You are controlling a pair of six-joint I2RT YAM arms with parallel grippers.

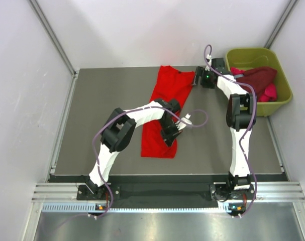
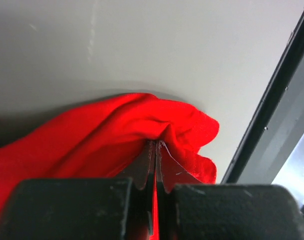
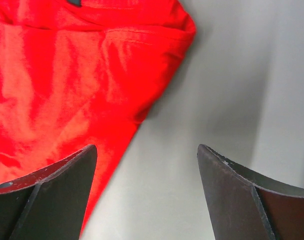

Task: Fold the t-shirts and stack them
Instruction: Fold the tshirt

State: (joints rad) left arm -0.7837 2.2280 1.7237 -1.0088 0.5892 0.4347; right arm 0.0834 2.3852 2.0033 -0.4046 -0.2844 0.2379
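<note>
A: Tub, contents?

B: Olive-green plastic tub (image 1: 250,52), far right: crumpled maroon t-shirt (image 1: 255,78) and magenta-pink t-shirt (image 1: 269,93).

A: Red item?

B: Bright red t-shirt (image 1: 168,90), soft creased cloth, on the grey bench (image 1: 102,115). Its long axis runs near to far, leaning right. Left hand (image 2: 155,150) is clamped on its near fold. Right hand (image 3: 146,147) is wide apart and empty, by its far corner.

Dark grey matte bench top (image 1: 107,100) lying flat, filling middle of enclosure. Plain white panel walls (image 1: 21,110) standing at left, back and right, meeting at slanted silver metal corner struts (image 1: 52,37). Ribbed aluminium rail (image 1: 57,192) running along near edge. Glossy steel sheet (image 1: 157,228) below it reflecting soft, even light.
</note>
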